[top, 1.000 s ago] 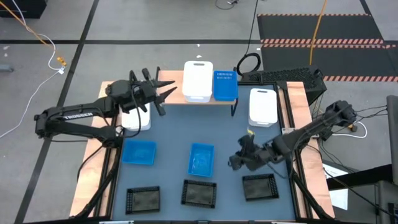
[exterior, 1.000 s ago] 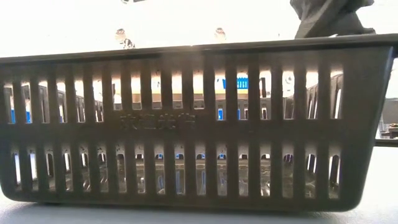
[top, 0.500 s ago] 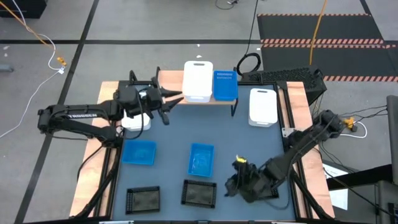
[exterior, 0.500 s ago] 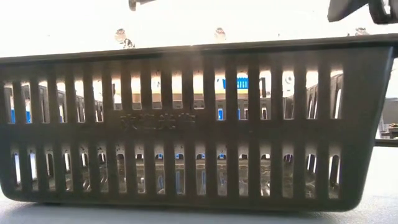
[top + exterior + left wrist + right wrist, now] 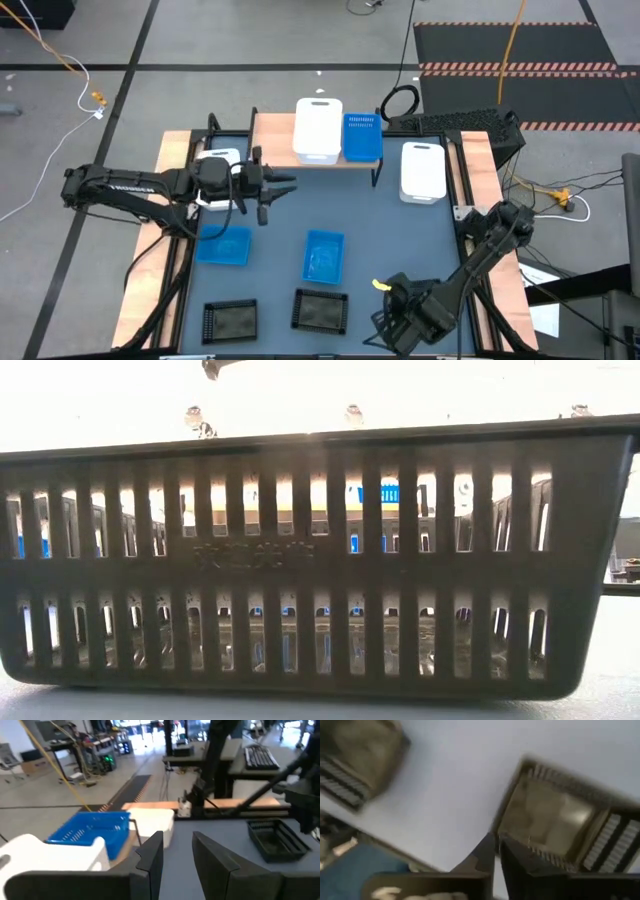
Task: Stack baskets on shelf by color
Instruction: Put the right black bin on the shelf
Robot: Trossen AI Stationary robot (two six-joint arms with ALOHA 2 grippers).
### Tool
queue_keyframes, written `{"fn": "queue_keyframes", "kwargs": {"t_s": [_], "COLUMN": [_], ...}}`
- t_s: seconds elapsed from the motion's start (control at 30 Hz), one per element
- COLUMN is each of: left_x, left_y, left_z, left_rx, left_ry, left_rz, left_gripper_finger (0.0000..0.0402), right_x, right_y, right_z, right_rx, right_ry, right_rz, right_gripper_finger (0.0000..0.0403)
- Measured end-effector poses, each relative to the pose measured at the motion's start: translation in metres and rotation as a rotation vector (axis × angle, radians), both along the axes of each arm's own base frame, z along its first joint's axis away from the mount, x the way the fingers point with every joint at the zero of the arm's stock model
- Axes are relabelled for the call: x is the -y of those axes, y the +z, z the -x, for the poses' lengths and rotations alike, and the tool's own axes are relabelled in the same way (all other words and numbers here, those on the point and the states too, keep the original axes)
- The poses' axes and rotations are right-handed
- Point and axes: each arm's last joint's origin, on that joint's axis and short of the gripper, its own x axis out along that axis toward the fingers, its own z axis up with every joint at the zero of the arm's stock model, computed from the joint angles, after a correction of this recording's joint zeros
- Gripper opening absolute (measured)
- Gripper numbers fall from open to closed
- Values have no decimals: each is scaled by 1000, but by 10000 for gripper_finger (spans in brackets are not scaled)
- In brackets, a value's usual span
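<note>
Right gripper [image 5: 385, 322], jaws nearly closed, is above black basket [image 5: 555, 827]; left gripper [image 5: 275, 188] open, empty.

The shelf [image 5: 270, 125], a light-wood plank on thin black legs, is standing at the far edge of the desk, carrying a white basket [image 5: 318, 129] and a blue basket [image 5: 361, 137] side by side. Another white basket [image 5: 422, 171] is lying right of the shelf, a third [image 5: 212, 160] left of it. Two blue baskets [image 5: 223, 245] [image 5: 324, 256] are sitting mid-desk, well apart. Three black perforated baskets [image 5: 229, 321] [image 5: 320, 310] [image 5: 555, 827] are lining the near edge.
</note>
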Motion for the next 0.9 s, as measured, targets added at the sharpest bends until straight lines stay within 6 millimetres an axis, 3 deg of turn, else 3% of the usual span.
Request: {"fn": "queue_keyframes", "kwargs": {"t_s": [0.13,0.33,0.5,0.73,0.9], "left_x": [5,2,1,-2,-4], "left_y": [-4,-5,-6,-10,-12], "left_z": [1,5,7,11,14], "left_rx": [-41,-72,-91,-144,-176], "left_ry": [6,195,238,347,414], "left_rz": [-5,-52,-76,-111,-133], "left_gripper_finger": [106,106,106,106,106], "right_x": [3,10,14,26,26], "right_y": [-9,-37,-66,-89,-75], "right_z": [-1,-4,-6,1,-4], "right_rx": [2,-10,-8,-130,-80], "right_ry": [-19,-102,-111,-88,28], "right_rz": [-17,-26,-96,-117,-211], "right_gripper_finger": [80,157,181,144,42]}}
